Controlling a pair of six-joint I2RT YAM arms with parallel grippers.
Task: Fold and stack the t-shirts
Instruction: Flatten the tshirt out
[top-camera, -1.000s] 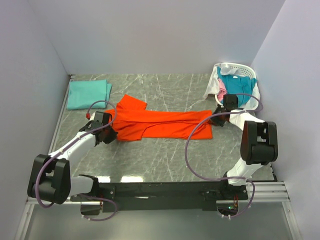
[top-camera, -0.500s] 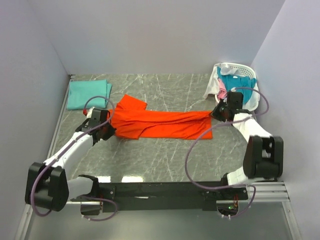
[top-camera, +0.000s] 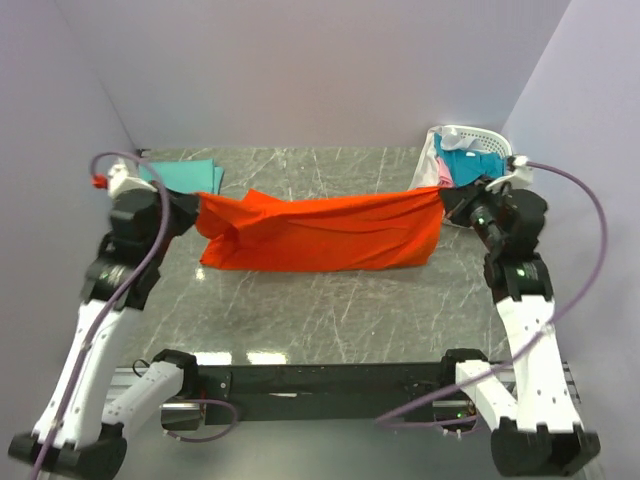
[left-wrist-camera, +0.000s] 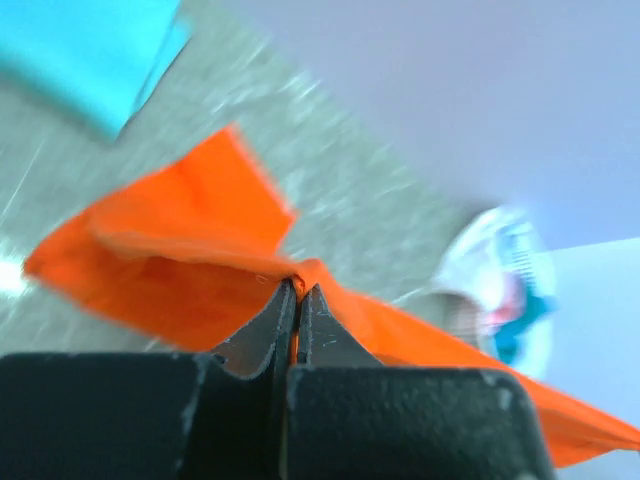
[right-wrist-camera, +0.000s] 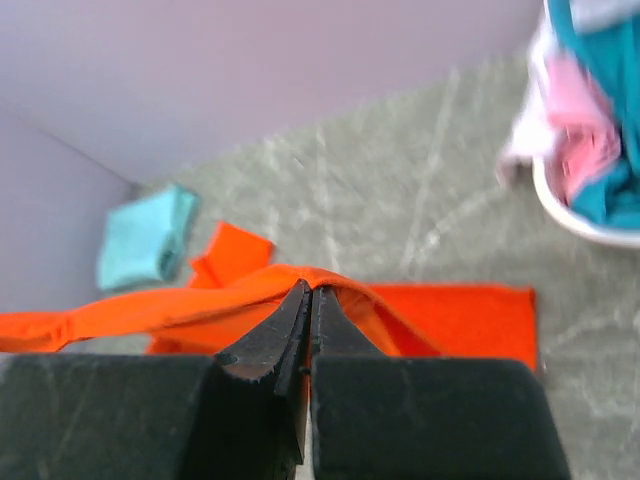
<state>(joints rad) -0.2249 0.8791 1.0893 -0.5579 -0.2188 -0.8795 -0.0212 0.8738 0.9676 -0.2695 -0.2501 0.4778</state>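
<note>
Since the orange t-shirt (top-camera: 320, 232) is held taut over the table (top-camera: 330, 310) by the left gripper (top-camera: 193, 208) and right gripper (top-camera: 448, 198), each clamped on an end, cloth could be pulled free by overstretching

Grey marbled table (top-camera: 330, 310) bears a folded mint-green shirt (top-camera: 200, 175) and white basket (top-camera: 466, 130).

In the top view, the left arm (top-camera: 130, 228) hides part of the mint-green shirt (top-camera: 195, 173). The left wrist view is blurry in the background. There the basket (left-wrist-camera: 497, 272) is just a smear, and the mint-green shirt runs off the top edge. In the right wrist view, the basket is cut off at the right, and the orange shirt (right-wrist-camera: 460, 315) runs off the left edge.
</note>
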